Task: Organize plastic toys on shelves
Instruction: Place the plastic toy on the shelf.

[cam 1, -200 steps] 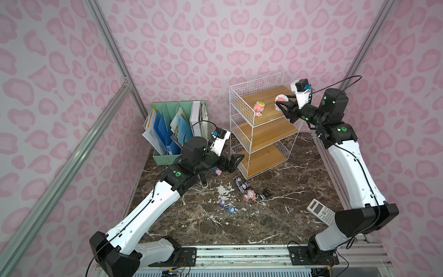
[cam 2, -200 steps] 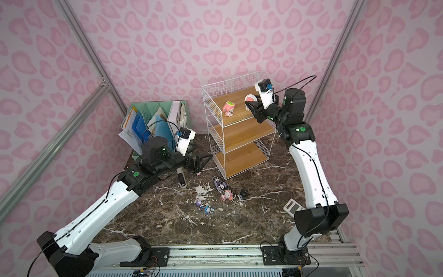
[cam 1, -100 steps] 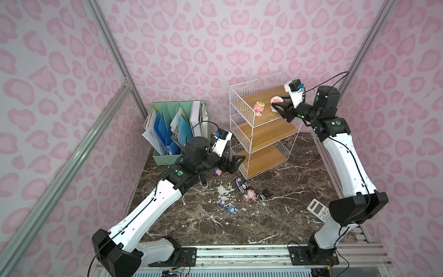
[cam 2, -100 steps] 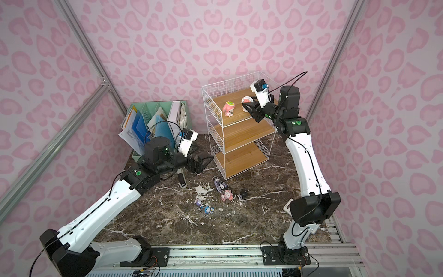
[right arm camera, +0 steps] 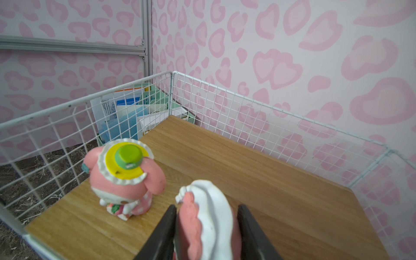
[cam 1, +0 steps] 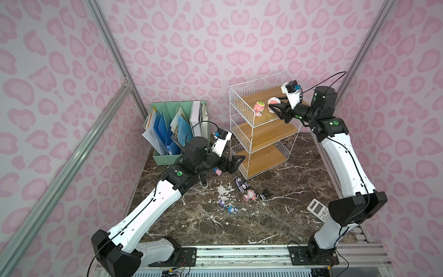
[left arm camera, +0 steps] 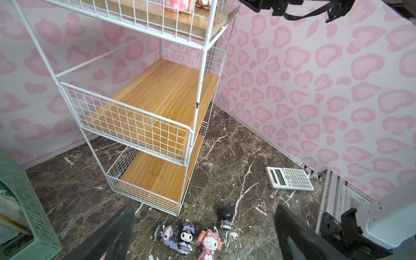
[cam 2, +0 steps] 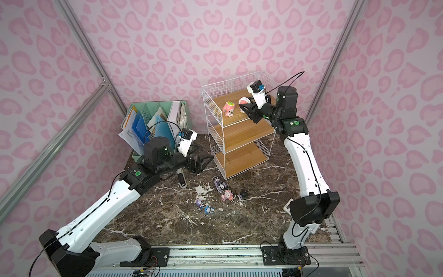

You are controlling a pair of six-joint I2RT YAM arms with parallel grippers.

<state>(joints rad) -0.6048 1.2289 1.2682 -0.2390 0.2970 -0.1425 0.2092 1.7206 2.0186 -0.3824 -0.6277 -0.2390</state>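
While the right gripper reaches in over the top light-brown wooden board of the white wire-grid rack, a pink-and-white big-headed plastic figurine sits between its two dark fingers. Each finger lies very close against the toy's side, and I cannot tell whether they clamp it or stand just free of it (only a thin dark line shows at one finger). Nor can I tell whether the toy's base touches the board. Just beside that gripper, past the outer face of one finger, a pink plastic figurine with a yellow-and-green hat stands upright on the same board. The step in hand looks like setting a second pink toy on the top tier. The next move, as I judge it, calls for the fingers to part fully and draw straight back, brushing neither top-heavy toy. The left gripper is held high, fingers spread wide, nothing between them. On the dark marble tabletop just ahead of it lie a purple-and-black pair of figurines, a pink ruffled figurine and a small black figurine, not yet shelved
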